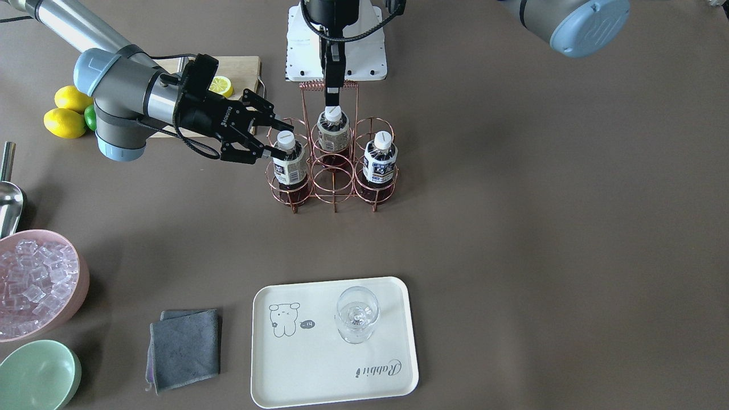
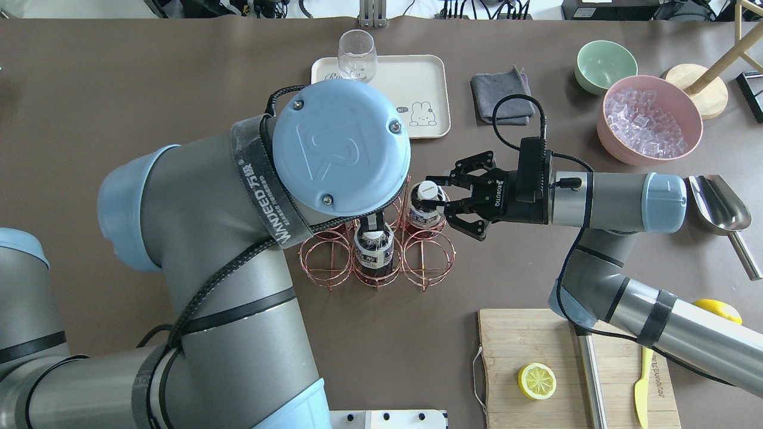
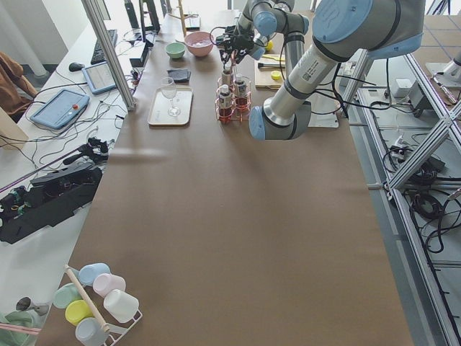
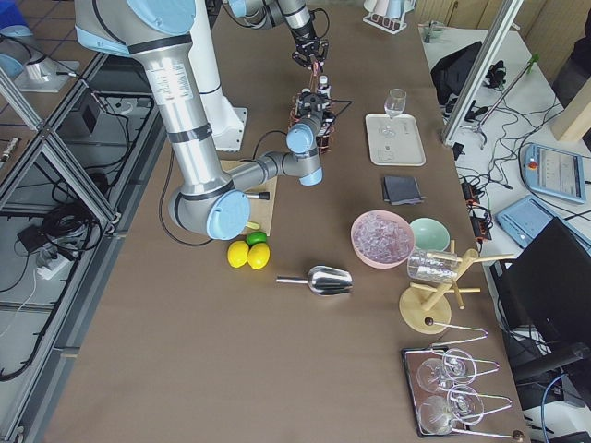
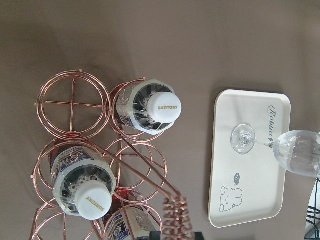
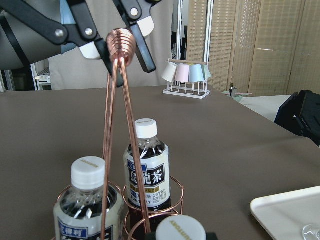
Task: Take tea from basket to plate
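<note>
Three tea bottles stand in the copper wire basket [image 1: 336, 191]: one at the view's left [image 1: 289, 165], one at the back middle [image 1: 333, 132] and one at the right [image 1: 380, 160]. My right gripper [image 1: 286, 142] is open, level with the left bottle's white cap, one finger on each side of it; the overhead view shows this gripper [image 2: 434, 192] too. My left gripper [image 6: 121, 47] comes down from above and is shut on the basket's coiled handle top [image 1: 329, 86]. The cream plate [image 1: 319, 370] lies nearer the table's front edge and holds no bottle.
A clear stemmed glass [image 1: 357, 313] stands on the plate. A grey cloth [image 1: 185, 347], a mint bowl [image 1: 37, 373] and a pink ice bowl [image 1: 34, 282] lie beside it. A metal scoop [image 1: 8, 199] and lemons [image 1: 65, 122] sit at the view's left, and a cutting board [image 1: 242, 65] behind my right arm.
</note>
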